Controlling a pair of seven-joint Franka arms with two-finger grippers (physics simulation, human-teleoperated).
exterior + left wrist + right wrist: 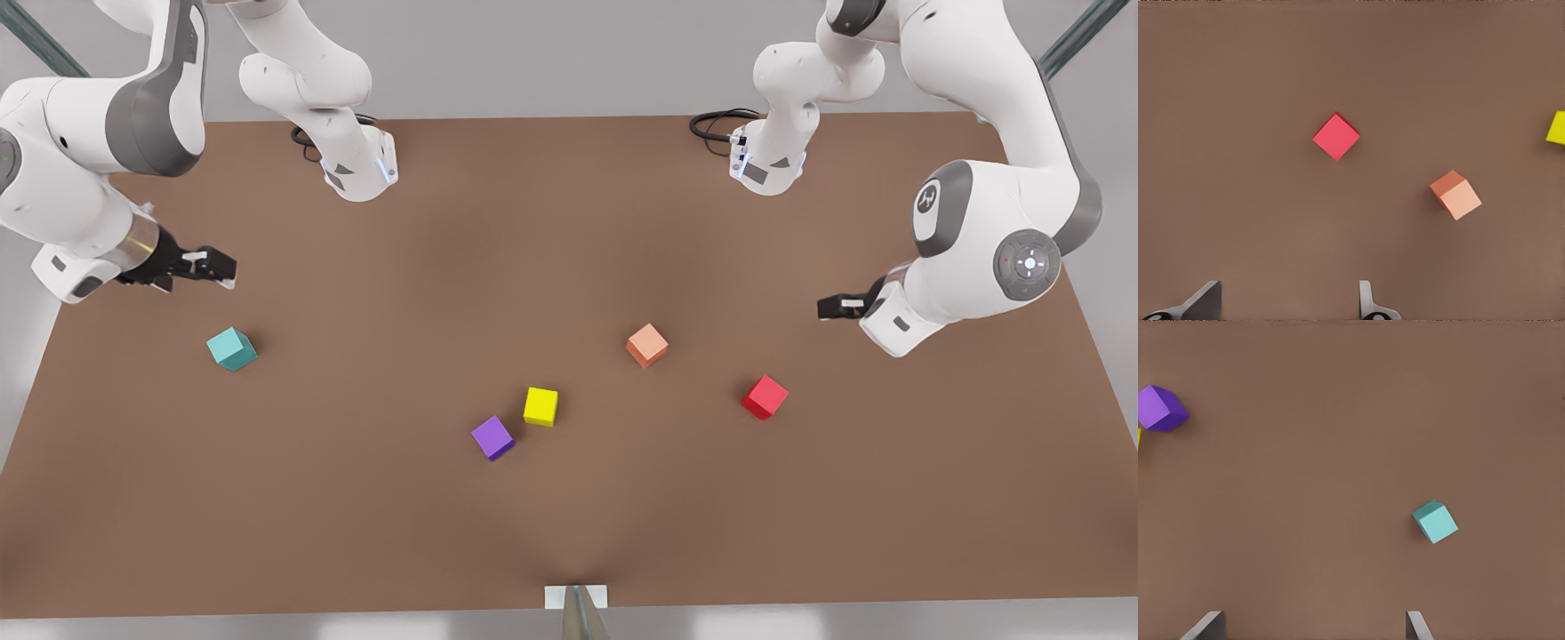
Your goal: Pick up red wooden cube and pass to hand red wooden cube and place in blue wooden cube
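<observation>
Cube in bright red, the red wooden cube [765, 396], sits untouched on the brown table [569, 516] at the lower right of the front view, with a salmon cube [646, 345] just up and to its left. The left gripper [831, 307], at the right edge of that frame, hangs above and near it, carrying nothing; in the left wrist view its fingers [1368, 303] are spread wide with the red wooden cube [1336, 136] ahead of them. The pick-up has not yet begun, by the look of it; the next move calls for lowering this gripper squarely over the cube, which lies turned on the diagonal. The blue wooden cube [232, 348], teal, rests at the left of the front view, well apart from the red one. The right gripper [209, 265] waits just above it, released and empty.
</observation>
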